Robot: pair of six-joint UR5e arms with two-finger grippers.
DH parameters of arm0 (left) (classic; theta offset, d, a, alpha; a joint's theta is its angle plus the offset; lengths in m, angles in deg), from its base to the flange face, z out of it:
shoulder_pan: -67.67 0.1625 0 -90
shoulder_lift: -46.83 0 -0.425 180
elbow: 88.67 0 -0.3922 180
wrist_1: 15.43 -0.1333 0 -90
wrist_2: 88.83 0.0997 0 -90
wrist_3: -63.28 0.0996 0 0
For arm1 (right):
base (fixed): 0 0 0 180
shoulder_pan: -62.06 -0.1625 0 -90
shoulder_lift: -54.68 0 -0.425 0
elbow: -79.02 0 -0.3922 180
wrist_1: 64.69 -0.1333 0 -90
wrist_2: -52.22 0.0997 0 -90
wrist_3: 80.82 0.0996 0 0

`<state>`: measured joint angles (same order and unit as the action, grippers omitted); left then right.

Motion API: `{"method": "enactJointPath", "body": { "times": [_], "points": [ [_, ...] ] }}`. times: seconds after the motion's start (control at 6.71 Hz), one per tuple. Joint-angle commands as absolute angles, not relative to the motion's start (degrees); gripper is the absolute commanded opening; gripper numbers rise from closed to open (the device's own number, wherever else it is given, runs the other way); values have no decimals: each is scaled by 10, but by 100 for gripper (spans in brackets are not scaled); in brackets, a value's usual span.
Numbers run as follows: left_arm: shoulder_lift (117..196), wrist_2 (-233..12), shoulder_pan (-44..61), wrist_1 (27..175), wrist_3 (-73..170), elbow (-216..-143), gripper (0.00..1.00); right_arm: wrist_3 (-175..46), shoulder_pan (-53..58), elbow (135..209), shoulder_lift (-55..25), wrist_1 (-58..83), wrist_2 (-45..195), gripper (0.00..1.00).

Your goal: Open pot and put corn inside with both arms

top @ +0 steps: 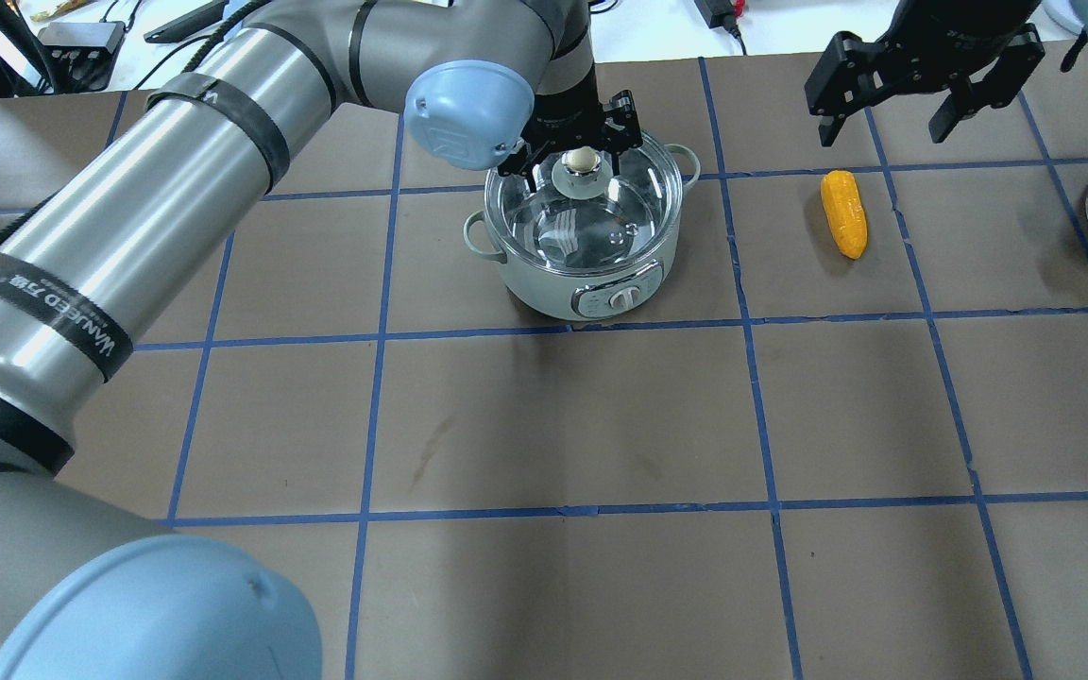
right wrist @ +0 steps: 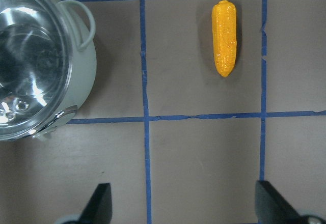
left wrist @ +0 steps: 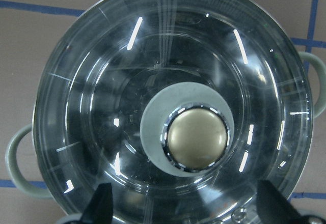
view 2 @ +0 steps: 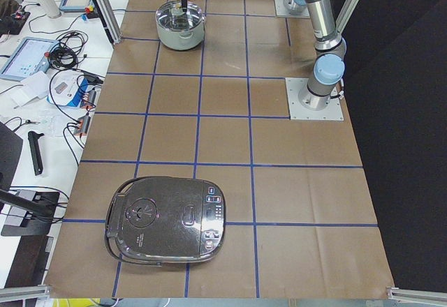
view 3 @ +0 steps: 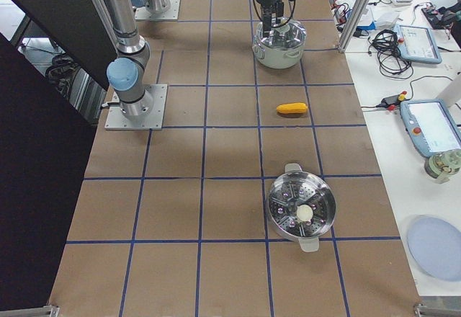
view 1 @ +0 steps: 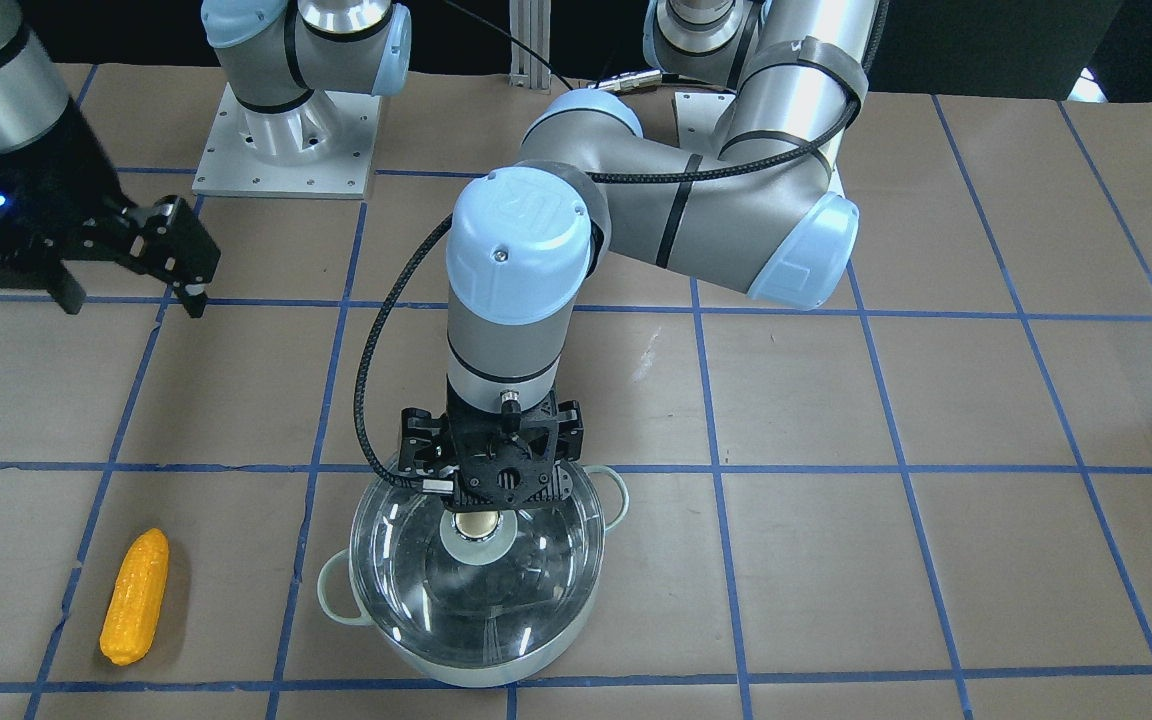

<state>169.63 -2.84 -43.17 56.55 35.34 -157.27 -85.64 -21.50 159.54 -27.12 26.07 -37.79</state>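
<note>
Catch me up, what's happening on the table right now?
The left tool sits over the glass lid of the pot, fingers open either side of the knob, not yet gripping it. The lid is on. The corn lies on the table beside the pot, untouched, and the right tool hovers open near it.

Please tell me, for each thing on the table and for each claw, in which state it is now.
pot: closed, glass lid resting on it.
corn: lying flat beside the pot, outside it.
left claw: open, over the lid's knob, not gripping.
right claw: open, empty.
rice cooker: lid shut.
steamer pot: no lid on.
</note>
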Motion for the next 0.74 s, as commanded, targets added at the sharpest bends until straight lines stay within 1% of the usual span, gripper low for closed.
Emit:
{"method": "enactJointPath", "body": {
  "times": [0.0,0.15,0.3,0.45,0.6],
  "points": [
    [1705,-29,-433,554,348,-1572,92,-887,-167,1577,-170,325,-393,98],
    [1708,-29,-433,554,349,-1572,74,-922,-167,1590,-115,404,-393,98],
    [1708,-29,-433,553,350,-1571,61,-931,-166,1608,-59,507,-392,98],
    [1708,-29,-433,551,349,-1571,59,-931,-158,1615,-22,563,-385,96],
    [1708,-33,-433,551,348,-1570,60,-930,-156,1616,14,572,-381,93]
  ]
}}
